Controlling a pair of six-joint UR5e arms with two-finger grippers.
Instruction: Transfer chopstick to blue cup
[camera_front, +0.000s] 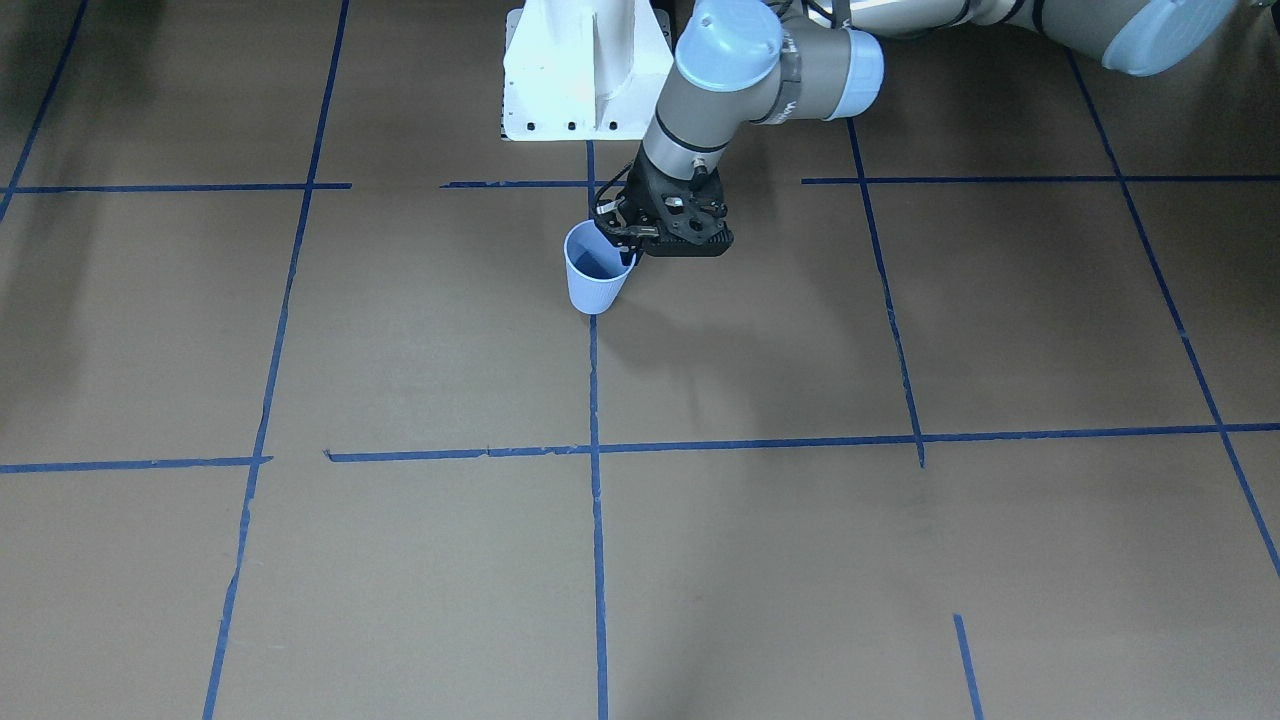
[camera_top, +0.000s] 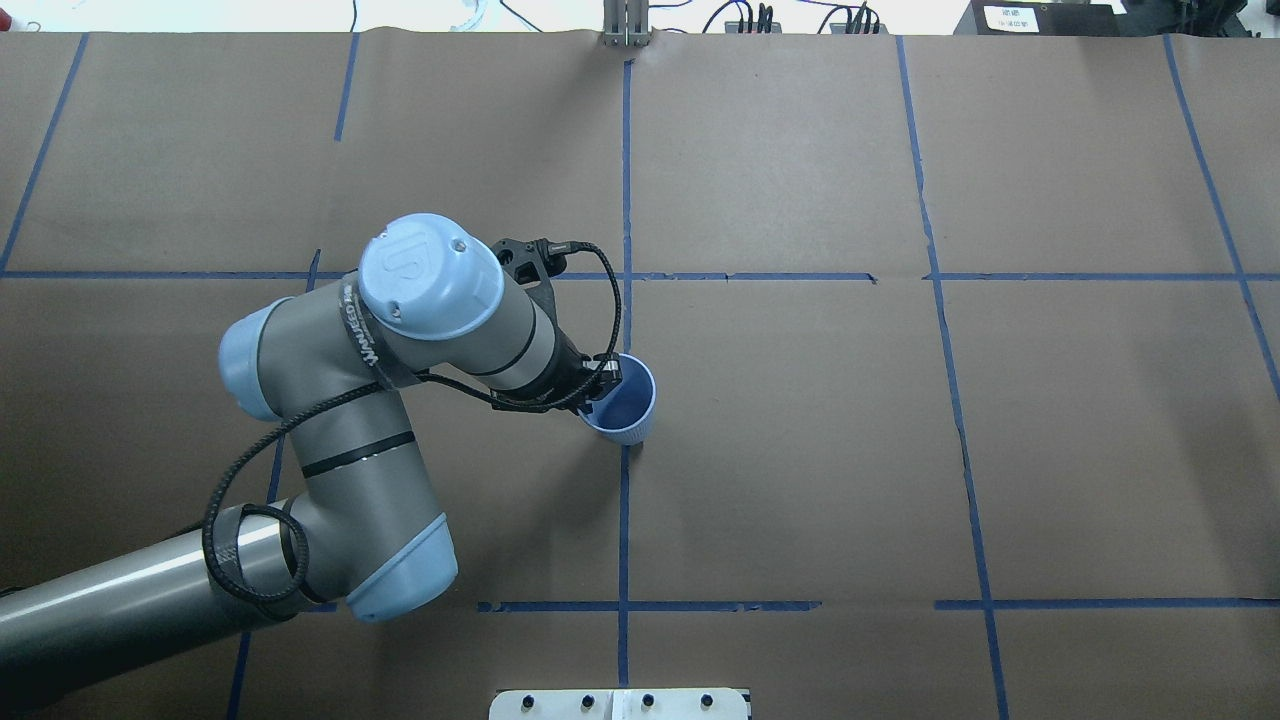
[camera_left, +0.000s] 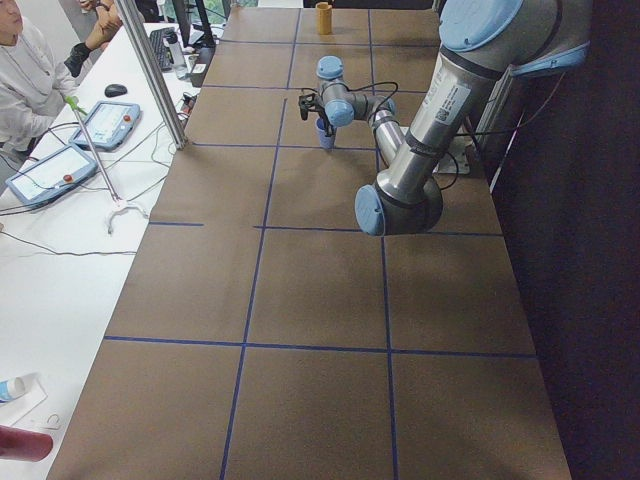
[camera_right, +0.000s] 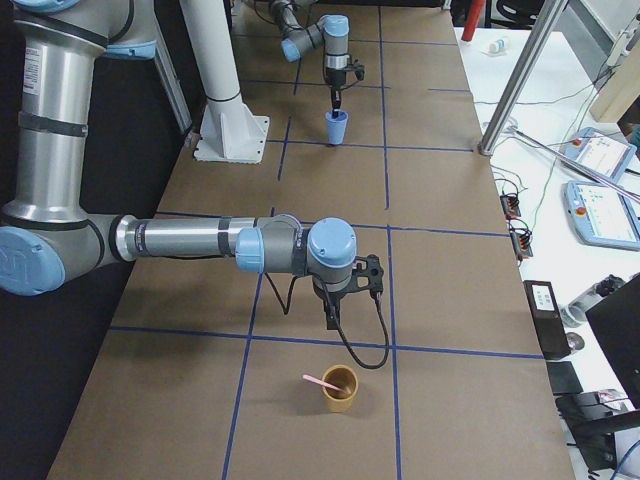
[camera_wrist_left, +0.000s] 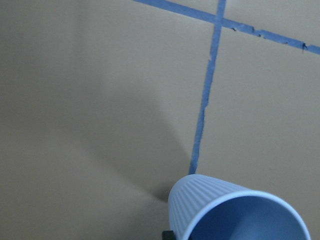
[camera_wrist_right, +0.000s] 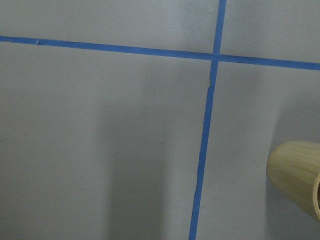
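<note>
Overhead exterior: left gripper (camera_top: 601, 386) pinches blue cup (camera_top: 632, 402) rim — right gripper (camera_right: 331, 319), cannot tell.

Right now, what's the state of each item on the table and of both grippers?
blue cup: standing on the table, no chopstick inside.
chopstick: leaning in the tan cup, one end out over the rim.
tan cup: upright, holding the chopstick.
left gripper: at the blue cup's rim, seemingly pinching it; not certain.
right gripper: above the tan cup, apart from it; open or shut unclear.
</note>
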